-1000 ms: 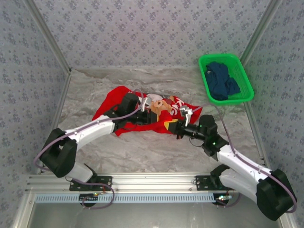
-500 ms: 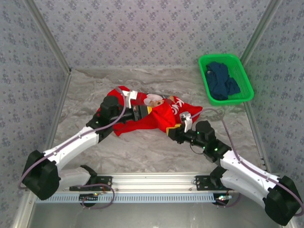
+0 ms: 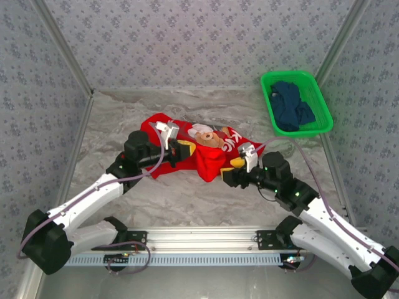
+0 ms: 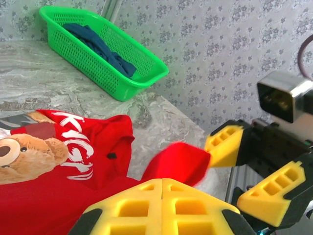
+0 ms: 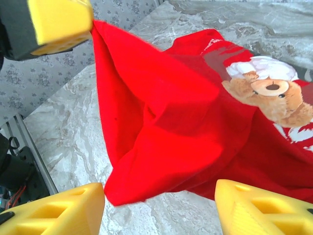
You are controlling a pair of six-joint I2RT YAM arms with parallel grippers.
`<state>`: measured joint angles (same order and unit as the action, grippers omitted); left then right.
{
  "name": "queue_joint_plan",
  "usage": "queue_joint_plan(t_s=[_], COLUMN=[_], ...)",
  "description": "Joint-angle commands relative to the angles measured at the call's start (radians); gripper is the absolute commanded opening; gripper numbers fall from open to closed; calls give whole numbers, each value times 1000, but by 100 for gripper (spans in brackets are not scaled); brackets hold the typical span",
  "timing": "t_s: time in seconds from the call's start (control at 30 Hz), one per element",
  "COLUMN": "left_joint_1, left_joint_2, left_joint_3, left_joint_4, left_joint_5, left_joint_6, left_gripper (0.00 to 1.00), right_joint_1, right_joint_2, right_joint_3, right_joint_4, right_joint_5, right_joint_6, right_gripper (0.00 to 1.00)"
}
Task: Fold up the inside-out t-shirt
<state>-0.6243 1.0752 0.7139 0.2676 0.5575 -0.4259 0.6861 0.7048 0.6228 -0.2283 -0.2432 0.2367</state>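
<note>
Left fingers point(image 4: 129, 208) pinch red t-shirt point(image 3: 209, 161); right fingers point(image 5: 54, 210) spread beside it; green basket point(image 3: 287, 75), navy garment point(image 3: 292, 107) inside, well apart.

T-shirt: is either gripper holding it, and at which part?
The left gripper is shut on the red t-shirt, pinching up a fold of its plain cloth. The right gripper is open, with its fingers either side of the hanging cloth, and holds nothing.

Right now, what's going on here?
Two robot arms are working on a red t-shirt rumpled on the table. The left gripper is shut on an edge of it, held up off the table. The right gripper is open beside that edge, gripping nothing. A green basket holds a blue garment.
</note>
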Motion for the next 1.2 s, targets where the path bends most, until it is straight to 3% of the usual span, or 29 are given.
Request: queue_joint_plan(t_s=[0.0,0.23,0.47,0.7,0.87,1.0,1.17], left_joint_1=[-6,-6,-8,-8,-8,-9,-4], left_joint_2=[-3,10,29,35,35,35,40], left_joint_3=[43,75,131,144,150,152,161], left_joint_4=[-14,-71,-158,-181,-191,-196,-227], left_joint_5=[21,-2,-21,-19,-14,-15,-44], left_joint_6=[48,41,21,26,26,22,19], left_gripper=[0,0,0,0,0,0,0], right_joint_1=[-19,23,256,318,335,340,339], right_joint_2=[19,106,157,268,340,389,378], right_joint_3=[70,135,201,269,303,310,307], right_joint_4=[-93,-162,-242,-199,-194,-176,-174], right_joint_5=[77,-12,272,428,468,486,470], right_joint_6=[-51,-177,-407,-466,-511,-525,-480], right_gripper=[64,66,58,61,56,40,1])
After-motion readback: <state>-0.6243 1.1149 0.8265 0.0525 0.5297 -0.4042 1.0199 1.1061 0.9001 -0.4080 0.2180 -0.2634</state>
